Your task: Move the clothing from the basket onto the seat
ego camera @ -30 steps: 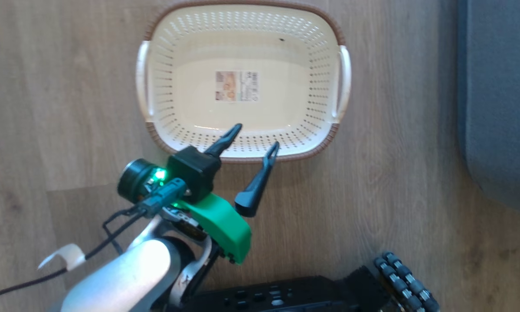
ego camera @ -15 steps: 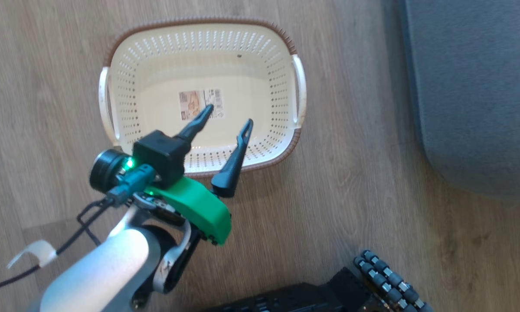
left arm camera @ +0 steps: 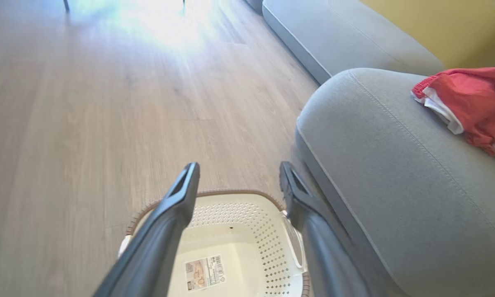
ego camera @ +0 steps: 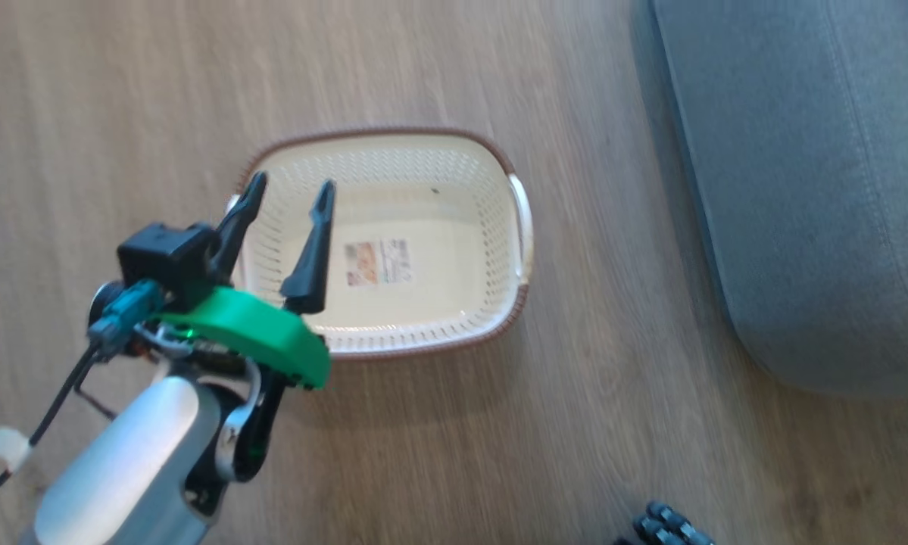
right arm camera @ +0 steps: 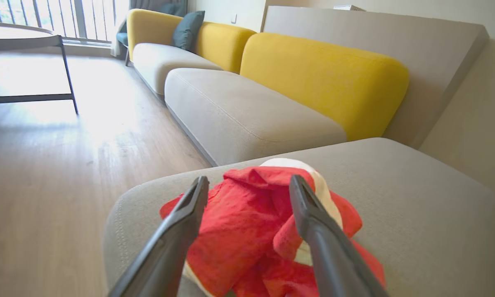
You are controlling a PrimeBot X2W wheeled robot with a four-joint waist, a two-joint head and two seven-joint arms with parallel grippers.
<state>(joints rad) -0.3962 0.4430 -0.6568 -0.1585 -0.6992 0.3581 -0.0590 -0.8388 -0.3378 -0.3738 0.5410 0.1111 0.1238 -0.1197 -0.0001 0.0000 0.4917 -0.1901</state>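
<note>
The clothing (right arm camera: 239, 222), a crumpled red garment with white bands, lies on the grey seat (right arm camera: 416, 198) near its rounded corner. My right gripper (right arm camera: 248, 178) hovers just over it, open, with the cloth loose beneath the fingers. The left wrist view shows the same clothing (left arm camera: 470, 99) on the seat (left arm camera: 375, 144). The cream basket (ego camera: 499, 227) stands on the floor left of the seat (ego camera: 802, 189), holding nothing but its paper label. My left gripper (ego camera: 291, 183) hangs open above the basket's left end. In its own view, the left gripper (left arm camera: 238, 166) looks over the basket (left arm camera: 247, 214).
Wooden floor (ego camera: 499, 454) surrounds the basket. Beyond the seat run more grey sofa cushions (right arm camera: 239, 111) with yellow backrests (right arm camera: 321, 78). A low table (right arm camera: 20, 37) on dark legs stands at the far left. Part of my base wheel (ego camera: 666, 526) shows at the bottom.
The head camera has turned, so the whole picture shifted and more of the seat shows. My left gripper has swung from the basket's near rim to its left end. The right gripper has opened.
</note>
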